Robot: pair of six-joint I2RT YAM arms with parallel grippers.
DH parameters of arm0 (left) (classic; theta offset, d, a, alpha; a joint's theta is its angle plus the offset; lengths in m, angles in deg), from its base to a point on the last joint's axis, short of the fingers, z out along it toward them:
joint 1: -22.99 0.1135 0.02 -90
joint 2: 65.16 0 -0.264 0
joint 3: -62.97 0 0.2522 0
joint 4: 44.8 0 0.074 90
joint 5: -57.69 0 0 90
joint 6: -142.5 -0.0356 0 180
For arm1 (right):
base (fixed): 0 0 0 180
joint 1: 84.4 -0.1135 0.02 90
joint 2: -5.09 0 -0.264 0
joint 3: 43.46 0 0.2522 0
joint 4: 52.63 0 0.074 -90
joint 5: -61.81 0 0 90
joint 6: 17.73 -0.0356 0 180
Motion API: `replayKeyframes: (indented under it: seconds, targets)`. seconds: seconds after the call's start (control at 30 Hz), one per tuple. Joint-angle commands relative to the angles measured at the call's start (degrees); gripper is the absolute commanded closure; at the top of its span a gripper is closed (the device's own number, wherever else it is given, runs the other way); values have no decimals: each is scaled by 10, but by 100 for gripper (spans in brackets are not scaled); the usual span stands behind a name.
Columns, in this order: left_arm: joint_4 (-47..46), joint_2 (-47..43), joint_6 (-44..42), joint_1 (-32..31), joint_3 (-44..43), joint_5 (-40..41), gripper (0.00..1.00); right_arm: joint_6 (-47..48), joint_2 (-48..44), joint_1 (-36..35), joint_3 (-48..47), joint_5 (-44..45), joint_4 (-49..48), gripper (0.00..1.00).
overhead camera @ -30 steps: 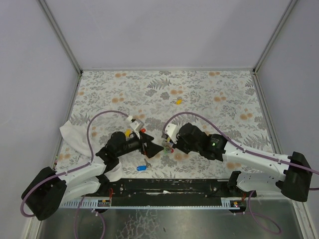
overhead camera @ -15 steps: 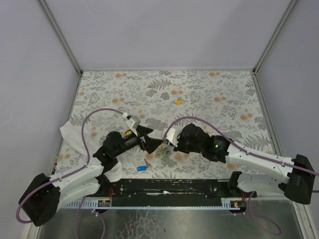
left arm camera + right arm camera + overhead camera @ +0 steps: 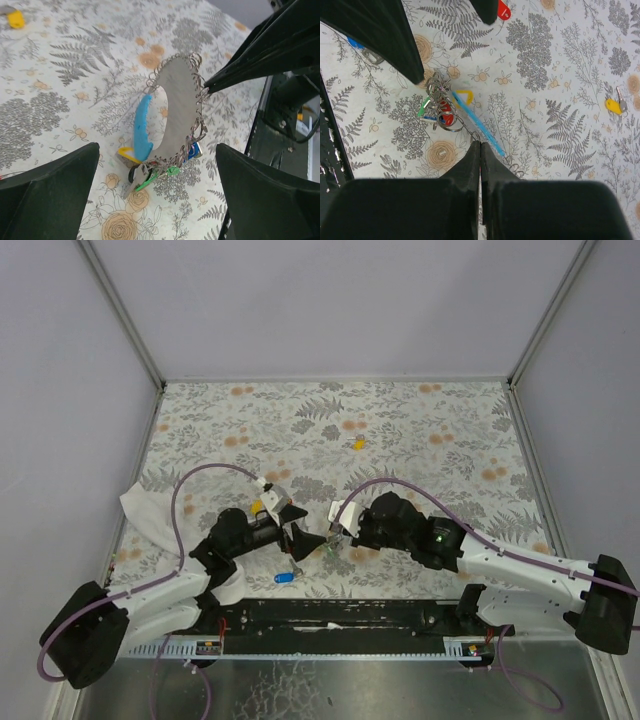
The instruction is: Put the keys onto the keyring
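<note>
Grey-white coil of the keyring (image 3: 181, 112) is pinched at its edge by your right fingers (image 3: 470, 167), which are pressed together on it. The ring's cluster of keys (image 3: 437, 106) hangs in the air above the near middle of the desk (image 3: 420, 430), with the light-blue end piece (image 3: 142, 126) just beside it. Your left fingers (image 3: 55, 192) are spread wide either side of the cluster, touching nothing. Loose keys: yellow key (image 3: 358, 443) far out, blue key (image 3: 285, 577) near the left arm, red key (image 3: 504, 10), second yellow key.

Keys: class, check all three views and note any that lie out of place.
Four lie loose, apart from the keyring: a yellow key alone toward the table's far side, a second yellow key by the left arm, a red key close by, and a blue key near the front edge.
</note>
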Motion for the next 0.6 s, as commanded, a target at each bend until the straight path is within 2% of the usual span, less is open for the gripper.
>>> replayKeyframes:
  seconds: [0.0,0.13,0.33,0.57]
  targets:
    - [-15,57,-51,-2,-47,-84,0,15,-11,0,1,-25,-61,100]
    - [-23,102,-45,-2,-68,-136,1,16,-15,4,11,-35,-76,100]
    - [-8,166,-52,-4,-97,-154,11,16,-11,6,10,-41,-79,100]
    - [11,212,-57,-22,-120,-131,14,12,-10,8,8,-37,-76,100]
